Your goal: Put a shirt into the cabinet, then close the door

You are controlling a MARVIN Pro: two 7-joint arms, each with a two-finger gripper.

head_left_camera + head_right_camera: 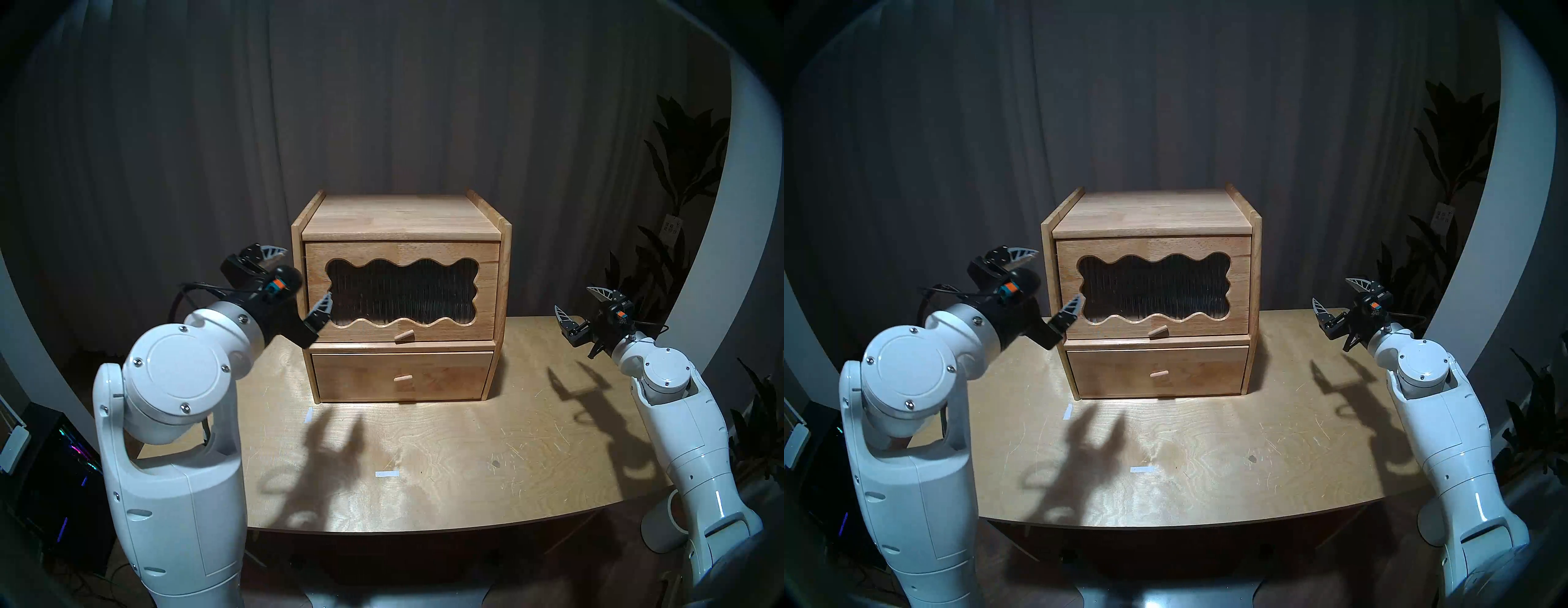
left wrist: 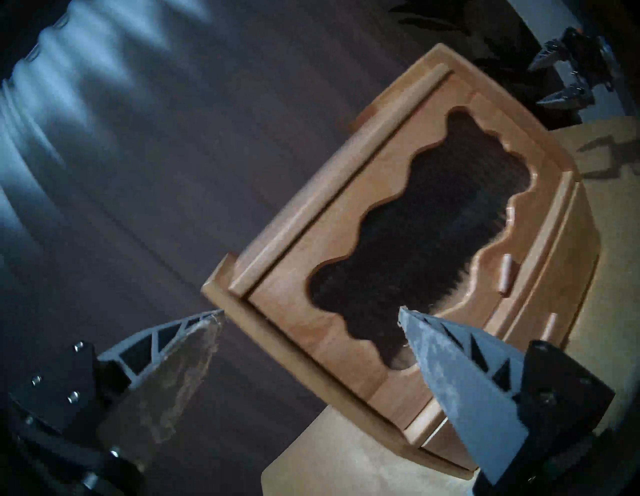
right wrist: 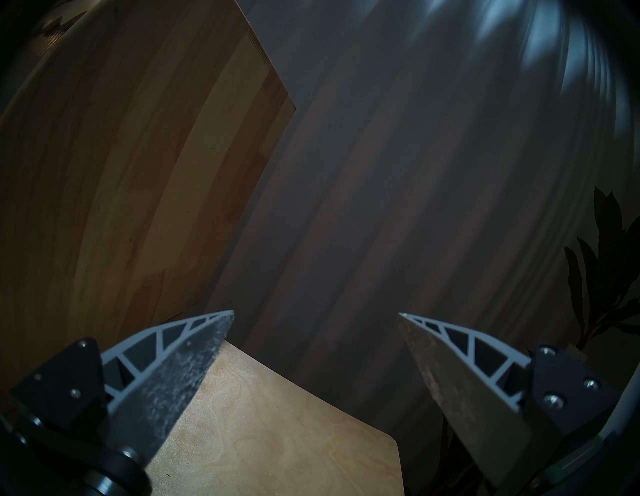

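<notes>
A wooden cabinet stands on the far middle of the table. Its door, the flap with the wavy dark window, is shut flat against the front. A small peg knob sticks out near the door's bottom edge. Below it the drawer is shut too.

The shirt may be the dark shape behind the window, but the glass is too dark to be sure.

The left gripper is up in the air by the cabinet's left front corner. Its two fingers are spread wide and hold nothing. One finger shows in front of the door's left edge; whether it touches the wood is hard to tell.

The right gripper hangs over the right side of the table, well apart from the cabinet. It is wide open and empty too.
</notes>
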